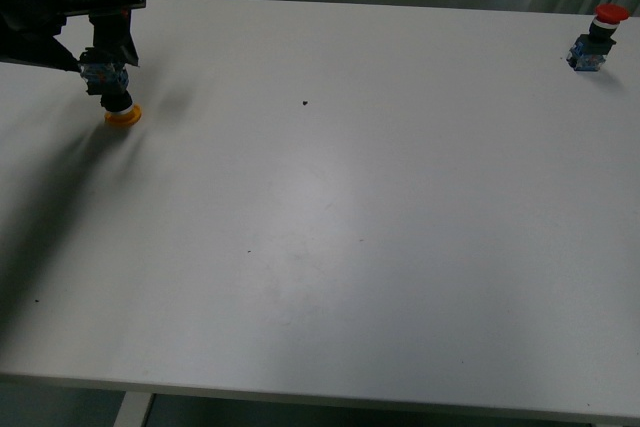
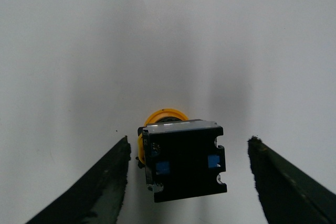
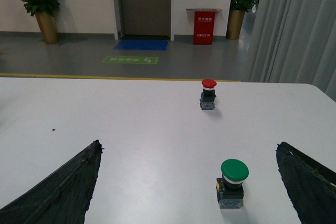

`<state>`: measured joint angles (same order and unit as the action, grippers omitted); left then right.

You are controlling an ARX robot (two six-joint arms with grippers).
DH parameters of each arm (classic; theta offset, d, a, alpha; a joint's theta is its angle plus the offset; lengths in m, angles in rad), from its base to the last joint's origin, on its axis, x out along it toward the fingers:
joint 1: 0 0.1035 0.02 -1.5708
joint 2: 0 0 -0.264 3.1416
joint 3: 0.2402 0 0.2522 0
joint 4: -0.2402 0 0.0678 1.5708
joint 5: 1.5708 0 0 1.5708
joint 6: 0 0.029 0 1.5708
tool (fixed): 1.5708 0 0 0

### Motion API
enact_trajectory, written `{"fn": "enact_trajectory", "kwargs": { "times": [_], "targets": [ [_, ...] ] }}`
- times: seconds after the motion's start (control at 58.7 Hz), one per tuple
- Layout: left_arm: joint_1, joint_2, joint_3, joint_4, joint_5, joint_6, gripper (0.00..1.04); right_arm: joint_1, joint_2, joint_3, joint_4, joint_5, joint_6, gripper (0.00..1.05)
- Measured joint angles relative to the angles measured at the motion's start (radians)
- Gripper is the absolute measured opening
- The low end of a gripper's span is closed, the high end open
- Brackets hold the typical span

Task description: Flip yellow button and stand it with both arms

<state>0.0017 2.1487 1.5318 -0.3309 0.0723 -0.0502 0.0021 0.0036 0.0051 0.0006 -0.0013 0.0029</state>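
Near the far left corner of the desk (image 1: 330, 247), the left arm (image 1: 40, 17) is seen reaching in from the left edge, with the left hand (image 1: 108, 52) held directly above the yellow button (image 1: 115, 97). The yellow button is stood upside down there: its cap is pressed against the desk and its blue-black block is turned upward, under the hand. In the left wrist view the block (image 2: 184, 161) is framed between the two fingers (image 2: 89, 187), and a strip of bare desk is seen on each side of it. The left hand (image 2: 189, 139) is therefore released, spread astride the button without gripping it. Only a crescent of the yellow cap (image 2: 165, 115) is shown past the block.

Further right, towards the far edge, a small dark speck (image 1: 304, 103) is seen on the desk.

In the right wrist view a green button (image 3: 232, 182) is stood upright, cap up, just ahead of the right hand (image 3: 187, 144). This hand is released too, its fingers (image 3: 58, 192) spread wide and nothing held between them.

At the far right corner a red button (image 1: 597, 42) is stood upright, well apart from the yellow one.
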Motion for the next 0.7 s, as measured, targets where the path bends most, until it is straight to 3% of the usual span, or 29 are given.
{"fn": "enact_trajectory", "kwargs": {
  "times": [0.17,0.238,0.375,0.494,0.698],
  "targets": [
    [0.004,0.004,0.004,-0.010,0.009,-0.008,0.41,0.000,0.000,0.000,0.000,0.000,0.000,0.97],
    [0.006,0.004,0.005,-0.008,0.009,-0.013,0.36,0.000,0.000,0.000,0.000,0.000,0.000,0.97],
    [0.011,0.003,-0.002,0.003,0.034,-0.027,0.34,0.000,0.000,0.000,0.000,0.000,0.000,0.97],
    [0.012,-0.018,-0.031,0.022,0.112,-0.067,0.34,0.000,0.000,0.000,0.000,0.000,0.000,0.97],
    [-0.011,-0.108,-0.128,0.190,0.380,-0.266,0.34,0.000,0.000,0.000,0.000,0.000,0.000,0.97]
  ]
}}
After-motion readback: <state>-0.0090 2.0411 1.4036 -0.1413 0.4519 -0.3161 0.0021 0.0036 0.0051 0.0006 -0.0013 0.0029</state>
